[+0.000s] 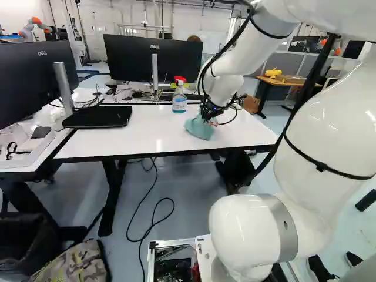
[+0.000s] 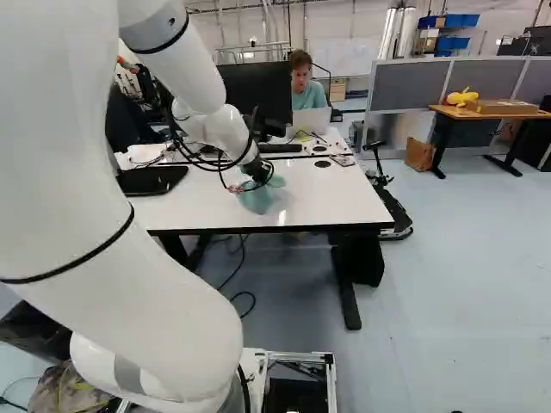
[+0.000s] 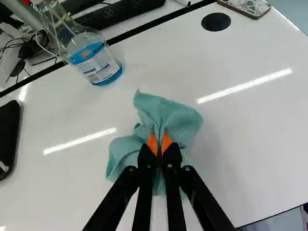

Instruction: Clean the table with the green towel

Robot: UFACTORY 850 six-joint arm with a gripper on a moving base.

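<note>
Tool (image 3: 159, 145) pinching green towel (image 3: 172, 117) mid-cloth, on desk (image 3: 250, 139), beside spray bottle (image 3: 96, 62). Towel looks soft, light, limp; edges will fold or trail. Bunched centre is the right hold. Keep pads low, wipe flat.

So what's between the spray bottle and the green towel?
Only bare white table lies between the bottle and the towel, as the wrist view shows.

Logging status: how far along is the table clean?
Done: the gripper has the green towel pinched. In hand: towel bunched on or just above the white table, maybe wiping. Left: likely more wiping, then releasing the towel; can't tell which areas are wiped.
</note>
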